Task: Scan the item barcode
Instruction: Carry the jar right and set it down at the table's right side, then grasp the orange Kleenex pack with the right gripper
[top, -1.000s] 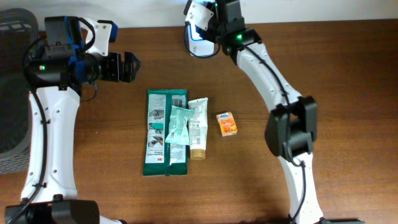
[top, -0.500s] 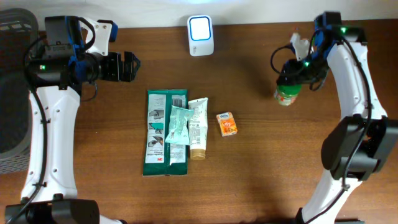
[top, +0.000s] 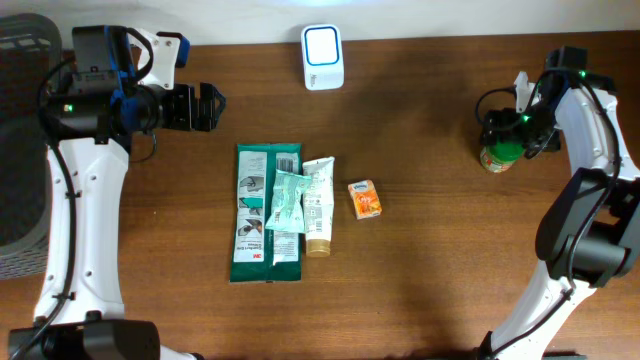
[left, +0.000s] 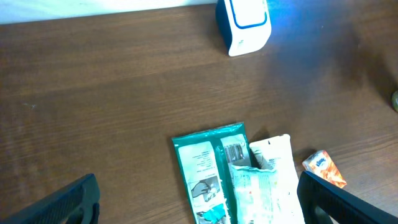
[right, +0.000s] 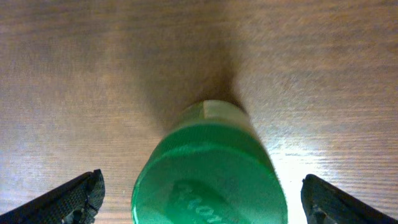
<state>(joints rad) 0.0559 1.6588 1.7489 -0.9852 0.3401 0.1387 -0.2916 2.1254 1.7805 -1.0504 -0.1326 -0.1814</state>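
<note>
You are at a robot test bench dressed up as a shop checkout: a brown wooden table against a pale wall, with a white barcode scanner glowing out in front of your left gripper. The stock is packaged retail goods. A green packet, a tube and a small orange box lie nearer that gripper, and a green-lidded jar stands right beneath your right gripper.

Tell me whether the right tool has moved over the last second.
Yes. The right tool was at the white scanner. It now sits well off to the scanner's right and nearer the robot, open over the green-lidded jar.
</note>
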